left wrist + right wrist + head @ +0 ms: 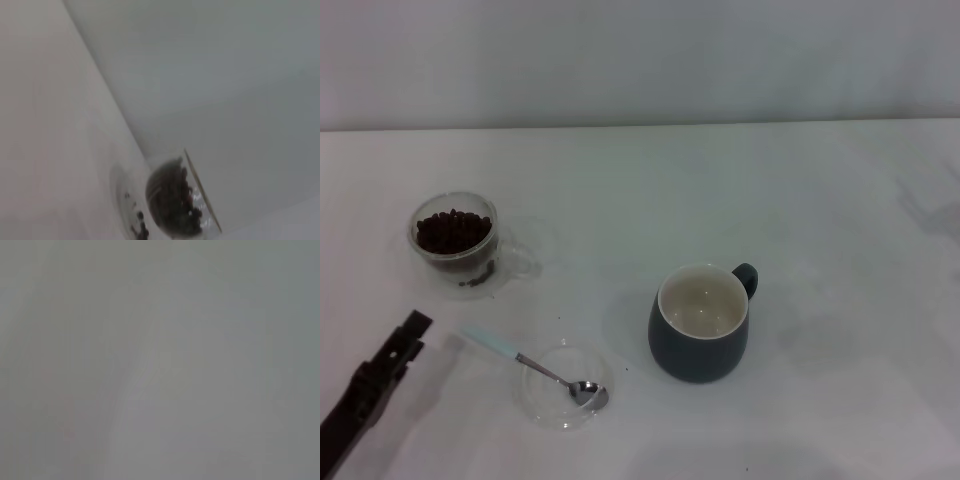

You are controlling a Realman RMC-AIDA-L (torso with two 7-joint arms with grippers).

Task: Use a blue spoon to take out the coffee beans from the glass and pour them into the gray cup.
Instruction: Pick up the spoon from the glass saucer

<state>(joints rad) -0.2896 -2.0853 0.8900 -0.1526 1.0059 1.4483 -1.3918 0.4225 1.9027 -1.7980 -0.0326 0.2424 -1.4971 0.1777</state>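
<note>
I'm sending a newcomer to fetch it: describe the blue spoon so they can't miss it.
On the white table, find the dark gray cup. Just to its left lies a flat clear dish, and the blue spoon rests with its metal bowl in that dish. Its pale blue handle points toward the left gripper.

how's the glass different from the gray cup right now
The glass is clear and holds the coffee beans; the gray cup is opaque dark gray with a cream inside and looks empty. The glass is smaller and sits far left, the gray cup near the middle. Both stand upright on the table, each with a side handle.
</note>
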